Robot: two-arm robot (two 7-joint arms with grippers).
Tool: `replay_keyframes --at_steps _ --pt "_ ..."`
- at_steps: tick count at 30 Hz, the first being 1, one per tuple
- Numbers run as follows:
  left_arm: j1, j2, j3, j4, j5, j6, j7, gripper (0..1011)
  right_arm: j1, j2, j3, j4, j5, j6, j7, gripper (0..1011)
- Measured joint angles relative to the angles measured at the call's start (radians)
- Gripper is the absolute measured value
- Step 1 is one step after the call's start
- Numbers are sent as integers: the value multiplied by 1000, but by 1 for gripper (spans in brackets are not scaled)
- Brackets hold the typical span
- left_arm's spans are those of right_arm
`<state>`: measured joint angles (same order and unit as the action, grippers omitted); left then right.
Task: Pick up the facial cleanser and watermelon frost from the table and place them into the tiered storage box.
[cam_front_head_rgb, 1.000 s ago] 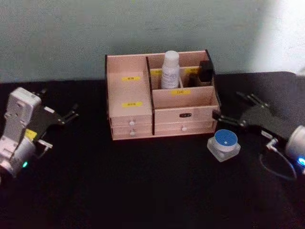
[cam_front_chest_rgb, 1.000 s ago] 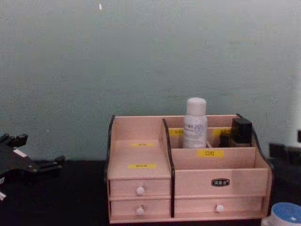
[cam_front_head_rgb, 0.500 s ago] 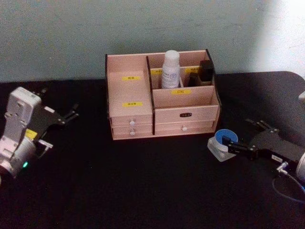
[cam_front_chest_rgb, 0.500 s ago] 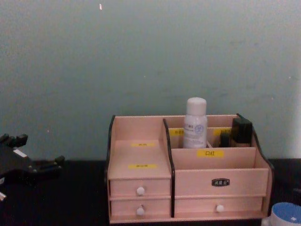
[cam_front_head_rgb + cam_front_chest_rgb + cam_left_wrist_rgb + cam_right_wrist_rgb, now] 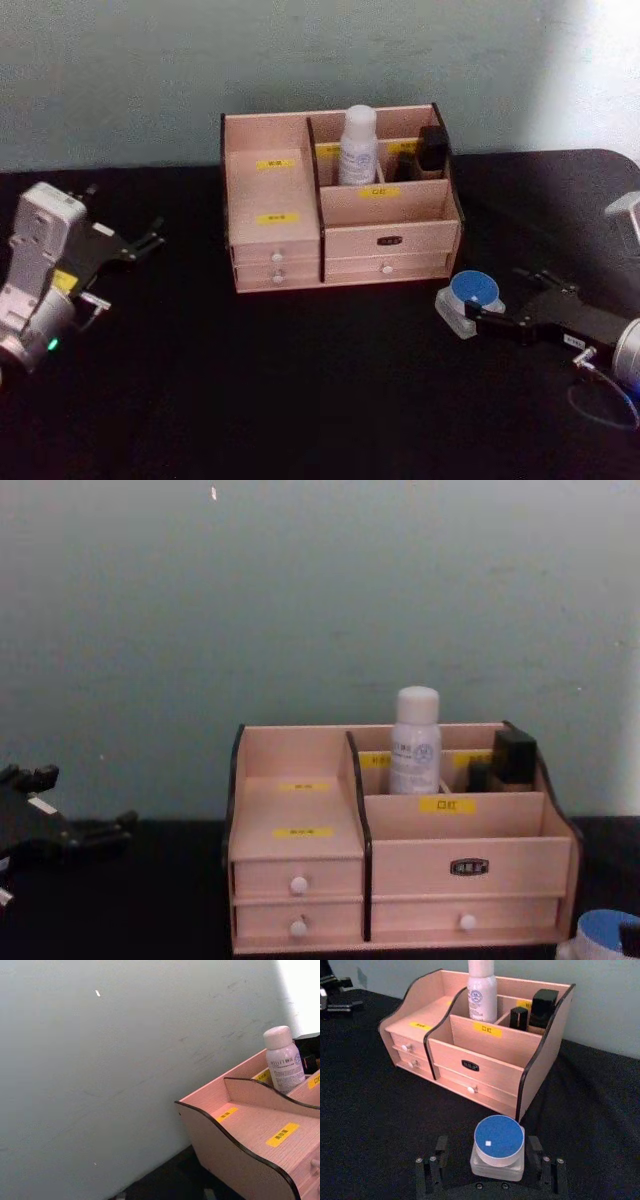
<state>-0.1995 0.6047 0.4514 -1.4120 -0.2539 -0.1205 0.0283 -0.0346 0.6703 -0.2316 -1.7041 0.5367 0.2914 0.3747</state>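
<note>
Left gripper point(image 5: 128, 243): parked at the left of the surface point(image 5: 300, 400), jaws spread, holding nothing.

Tiered storage box point(image 5: 272, 236): centre rear. A white bottle point(image 5: 358, 147) stands upright in a back compartment, with black containers point(image 5: 432, 150) to its right. The other compartments appear empty.

Blue-lidded jar point(image 5: 498, 1139): on the surface, near the box's front right corner.

Right gripper point(image 5: 488, 1152): jaws open, straddling the jar, not clamped.

Assessment: the jar pickup is in hand. The next move calls for closing squarely, lifting, and clearing the box's front wall.

The left arm ends in a boxy white plastic wrist housing point(image 5: 40, 250) with a yellow sticker point(image 5: 65, 282) and a small green light point(image 5: 52, 345). The left gripper point(image 5: 125, 215) is matte black. The right gripper point(image 5: 487, 1156) is also matte black, with silvery screws point(image 5: 430, 1159), a small white label point(image 5: 575, 342) and a thin looping cable point(image 5: 600, 398).
</note>
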Motion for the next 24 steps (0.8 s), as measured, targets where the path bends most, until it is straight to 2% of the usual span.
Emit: replay_keyframes --at_steps 15,24 --pt "0 0 0 0 0 0 0 1001 33 -12 -32 45 -19 2 -8 1002" --pt "0 0 0 0 0 0 0 1001 57 -25 -51 73 -46 -4 -8 1002"
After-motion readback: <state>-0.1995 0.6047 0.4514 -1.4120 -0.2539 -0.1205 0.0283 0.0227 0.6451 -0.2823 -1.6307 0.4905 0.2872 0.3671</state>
